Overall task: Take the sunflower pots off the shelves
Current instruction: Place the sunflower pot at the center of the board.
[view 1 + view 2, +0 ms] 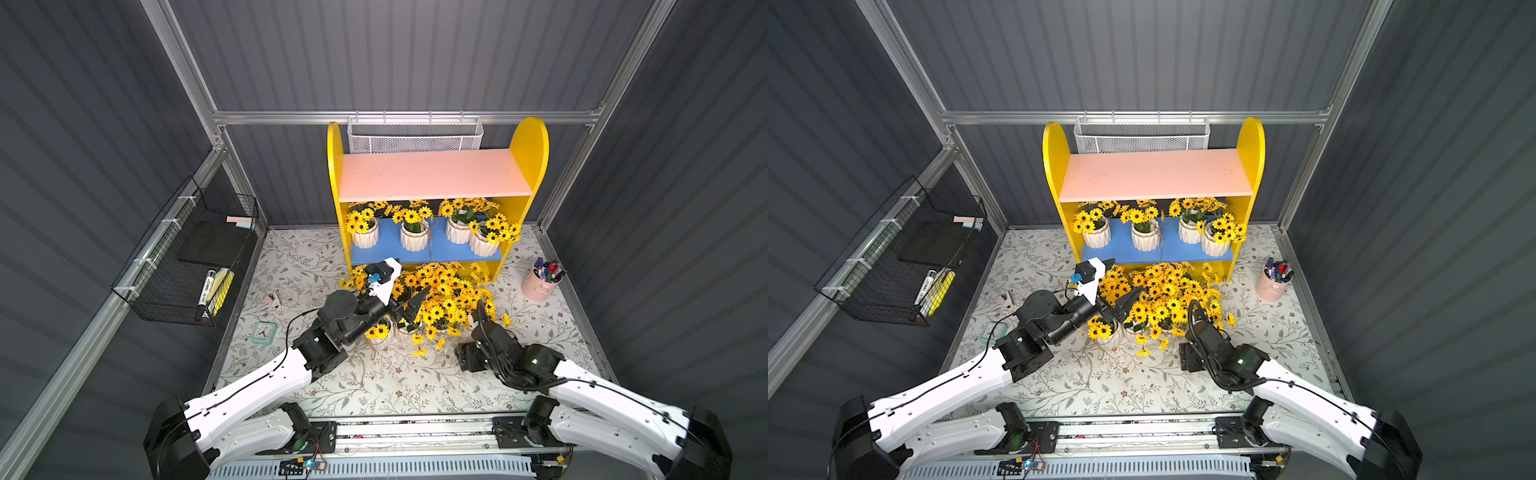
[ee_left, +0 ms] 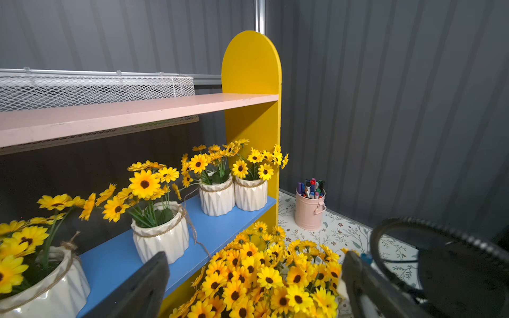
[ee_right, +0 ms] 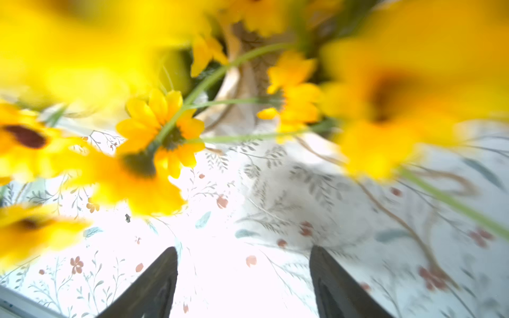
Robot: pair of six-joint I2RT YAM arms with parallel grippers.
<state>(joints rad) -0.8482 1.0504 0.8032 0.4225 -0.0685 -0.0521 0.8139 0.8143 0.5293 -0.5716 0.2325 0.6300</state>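
Fingers [image 2: 148, 286] of left gripper [image 2: 254, 257] are apart, nothing between them, hovering over the cluster [image 1: 436, 291] of sunflower pots on the floral mat [image 1: 374, 386], frame centre in both top views. Right gripper [image 3: 242, 252] fingers [image 3: 157, 283] are also apart, nothing clamped, low at the cluster's right edge, blurred blooms across its view. Four more sunflower pots [image 1: 414, 239] are on the blue lower board [image 1: 440, 251] of the shelves [image 1: 528, 145], just above the cluster. Pink cup [image 1: 540, 286] is right of the shelves, teal clock [image 1: 264, 332] lower left.

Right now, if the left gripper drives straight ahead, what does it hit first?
Probably the right end of the shelf: the left gripper points its open jaws level, over the heap of sunflowers on the table. Depth is unclear.
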